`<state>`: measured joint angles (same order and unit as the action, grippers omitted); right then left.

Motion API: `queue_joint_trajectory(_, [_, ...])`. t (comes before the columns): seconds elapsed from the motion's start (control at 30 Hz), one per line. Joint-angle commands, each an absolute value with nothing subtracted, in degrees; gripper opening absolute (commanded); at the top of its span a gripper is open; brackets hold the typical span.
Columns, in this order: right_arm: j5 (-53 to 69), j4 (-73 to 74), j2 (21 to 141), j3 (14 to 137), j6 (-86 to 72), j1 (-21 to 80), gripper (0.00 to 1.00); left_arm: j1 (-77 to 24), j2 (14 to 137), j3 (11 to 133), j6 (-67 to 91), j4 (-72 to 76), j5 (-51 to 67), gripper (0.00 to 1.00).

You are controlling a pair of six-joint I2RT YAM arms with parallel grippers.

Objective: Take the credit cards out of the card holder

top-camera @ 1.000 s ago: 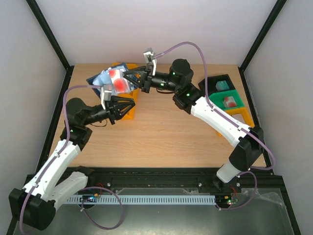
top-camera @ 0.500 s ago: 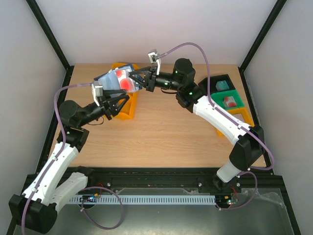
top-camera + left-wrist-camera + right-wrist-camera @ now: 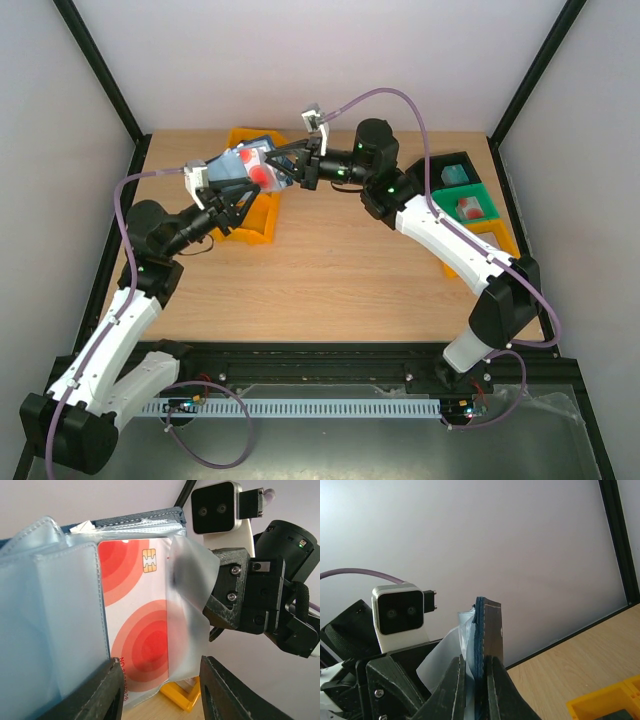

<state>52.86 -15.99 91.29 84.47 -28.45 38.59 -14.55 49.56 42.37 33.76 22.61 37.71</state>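
Progress is judged early: no card is seen lying free on the worktop [image 3: 330, 270], and one red credit card [image 3: 135, 610] is seen seated in a clear sleeve of the card holder [image 3: 245, 165], its chip uppermost and its right part covered by a frosted flap of the sleeve in the left wrist view. Whether further cards sit in the other clouded sleeves cannot be told. The holder is held in the air, opened out, at the upper left of the top view, above the yellow bin [image 3: 255, 225] and clear of the worktop. It is pinched at its navy edge by the right claw [image 3: 477, 680], whose jaws are closed tight on it; the edge is seen standing upright between the two fingers in the right wrist view. The left claw [image 3: 160, 690] is part open and nothing is gripped by it. Its jaws are placed just below the lower edge of the red card, the card hanging above the gap between them, the left-hand finger overlapping the card's lower corner in that view. Extraction of this card, and of any others, is left to be done.
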Motion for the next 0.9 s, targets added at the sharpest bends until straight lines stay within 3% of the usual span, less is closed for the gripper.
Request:
queue_joint_trajectory(0.0, [59.1,-20.2,88.5,86.8,-29.9,39.0,0.02,-13.9,50.1,43.7,33.8,20.0,35.9,0.43])
queue_joint_trajectory(0.17, [62.7,-29.8,89.2,86.1,-38.1,39.0,0.02,-13.9,50.3,43.5,34.2,19.9,36.8,0.44])
queue_joint_trajectory(0.53, [57.8,-27.9,91.4,85.0,-34.3,41.5,0.02,-14.6,50.8,42.2,38.9,32.4,42.9,0.38])
queue_joint_trajectory(0.7, [57.4,-30.5,92.1,83.3,-35.6,41.6,0.02,-14.5,50.7,41.7,43.1,39.1,45.0,0.27])
queue_joint_trajectory(0.87, [56.9,-32.2,93.3,83.5,-37.6,41.6,0.02,-14.8,50.6,40.9,45.3,43.7,47.5,0.03])
